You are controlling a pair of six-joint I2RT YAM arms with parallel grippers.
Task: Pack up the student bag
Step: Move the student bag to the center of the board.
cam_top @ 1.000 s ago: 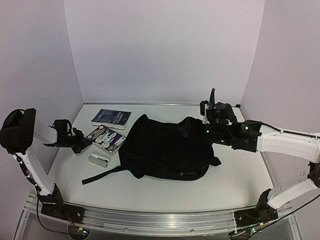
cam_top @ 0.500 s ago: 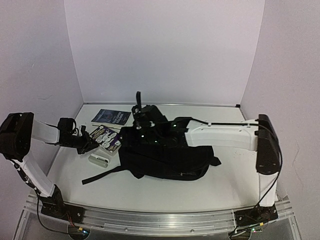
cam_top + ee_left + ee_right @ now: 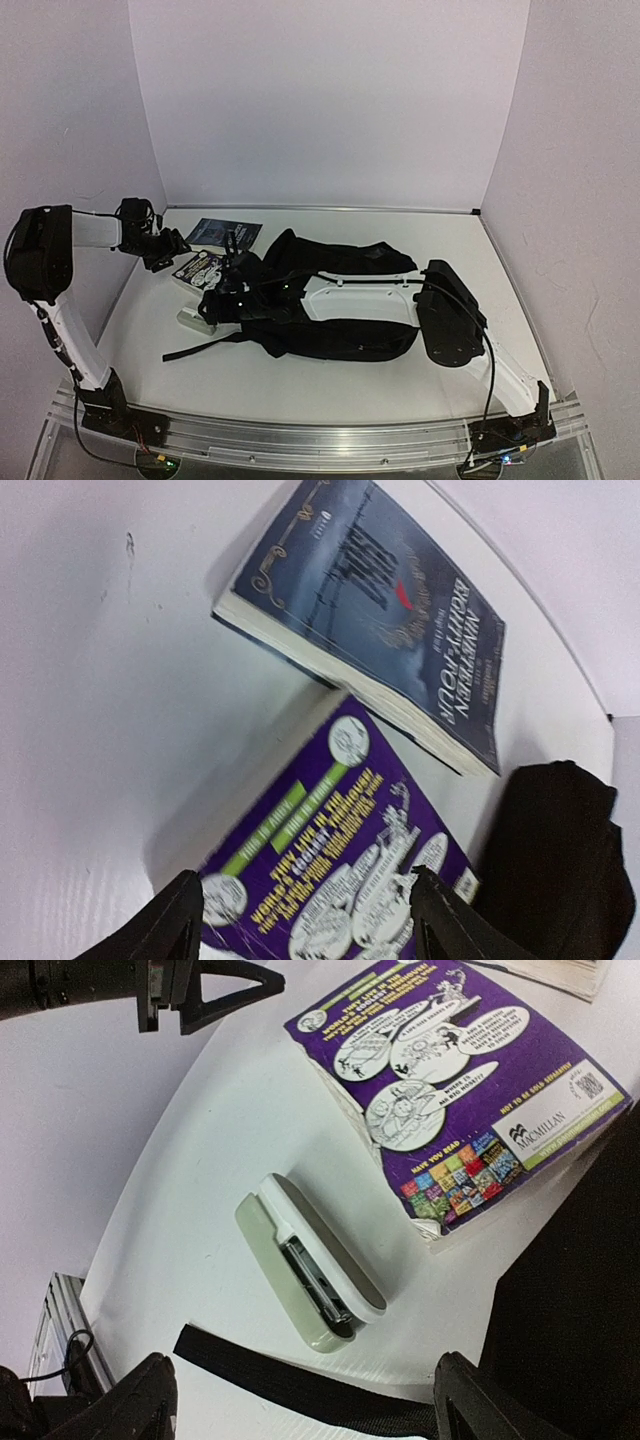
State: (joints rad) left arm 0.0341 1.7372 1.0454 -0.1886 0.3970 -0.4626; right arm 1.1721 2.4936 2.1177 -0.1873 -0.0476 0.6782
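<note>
1. On the white tabletop [image 3: 330, 385], the large black soft fabric student bag [image 3: 345, 342] is lying flat in the middle. Its long axis is running left to right as I'm looking over the arms. I can't tell whether its mouth is open.
2. The right arm [image 3: 360, 292] is spanning the whole student bag, so the right claw [image 3: 310, 1405] is hanging past the bag's left end. Its fingers are spread wide, gripping nothing, just above a small pale grey-green stapler [image 3: 310, 1275].
3. The stapler is lying just beside the bag's left edge, between a black webbing strap [image 3: 300, 1385] and a purple paperback [image 3: 455, 1100] covered in cartoon speech bubbles. It is sitting slantwise to the line between the fingers, so I'm guessing the wrist will need some turning.
4. The left claw [image 3: 305, 925] is hovering just left of the purple paperback, fingers apart and empty. A dark blue paperback [image 3: 375, 610] is lying just beyond.
5. The student bag is lying to the right of both claws. The right claw is nearer the stapler and the left claw nearer the books, so anything lifted will be travelling rightwards.
</note>
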